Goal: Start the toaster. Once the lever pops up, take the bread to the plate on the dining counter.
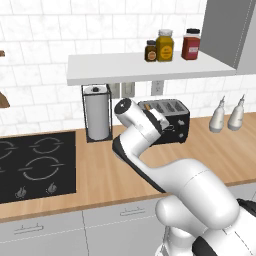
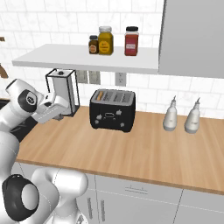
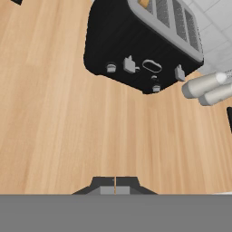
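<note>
- The arm is seen bent at the elbow, its forearm reaching forward over the wooden worktop (image 2: 144, 153), with the hand held in the air just short of the toaster (image 2: 113, 110).
- In the hand view the gripper (image 3: 115, 185) is looking down at the worktop, tilted toward the toaster's front face; its two dark finger tips are pressed together with no gap, and nothing is held between them.
- The toaster is set on the worktop against the tiled wall, under the white shelf (image 2: 87, 57); two levers and small knobs are visible on its front.
- Something tan, taken to be the bread (image 2: 100, 94), is seen sunk in the toaster's left-most slot as the right base view shows it; only its top edge is visible.
- A paper-towel roll (image 1: 97, 118) in a black wire holder is placed just left of the toaster.
- Two pale bottles (image 2: 170, 117) are stood to the toaster's right, near each other and apart from it.
- Three jars (image 2: 105, 40) are lined up on the shelf: a small dark one, an amber one, a red one; their contents cannot be told.
- A black stove top (image 1: 35, 165) is set into the worktop at far left.
</note>
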Tool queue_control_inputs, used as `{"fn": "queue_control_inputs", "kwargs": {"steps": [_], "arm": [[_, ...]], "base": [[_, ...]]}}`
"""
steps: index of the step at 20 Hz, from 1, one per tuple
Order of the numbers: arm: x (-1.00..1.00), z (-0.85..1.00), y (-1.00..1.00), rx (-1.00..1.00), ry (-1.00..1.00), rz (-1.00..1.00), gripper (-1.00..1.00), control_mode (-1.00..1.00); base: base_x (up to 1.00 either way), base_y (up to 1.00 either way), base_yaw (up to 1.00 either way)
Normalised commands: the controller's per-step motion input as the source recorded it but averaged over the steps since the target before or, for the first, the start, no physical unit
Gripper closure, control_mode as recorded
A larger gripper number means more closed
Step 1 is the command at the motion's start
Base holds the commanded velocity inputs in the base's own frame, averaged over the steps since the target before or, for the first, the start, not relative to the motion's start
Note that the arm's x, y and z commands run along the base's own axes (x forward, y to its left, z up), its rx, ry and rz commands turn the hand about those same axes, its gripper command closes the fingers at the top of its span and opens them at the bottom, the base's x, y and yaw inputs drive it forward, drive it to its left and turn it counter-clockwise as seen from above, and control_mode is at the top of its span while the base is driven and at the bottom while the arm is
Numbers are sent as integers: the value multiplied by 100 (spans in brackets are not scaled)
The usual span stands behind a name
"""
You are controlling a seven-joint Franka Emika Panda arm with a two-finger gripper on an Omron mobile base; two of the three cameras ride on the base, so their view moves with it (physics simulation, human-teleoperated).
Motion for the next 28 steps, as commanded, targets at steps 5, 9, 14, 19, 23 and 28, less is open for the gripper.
{"fn": "queue_control_inputs", "kwargs": {"steps": [5,9,14,19,23,28], "arm": [[0,0,0,0,0,0,100,-100],[0,0,0,0,0,0,100,-100],[0,0,0,0,0,0,100,-100],[0,0,0,0,0,0,100,-100],[0,0,0,0,0,0,100,-100],[0,0,0,0,0,0,100,-100]], "base": [[0,0,0],[0,0,0],[0,0,0],[0,0,0],[0,0,0],[0,0,0]]}}
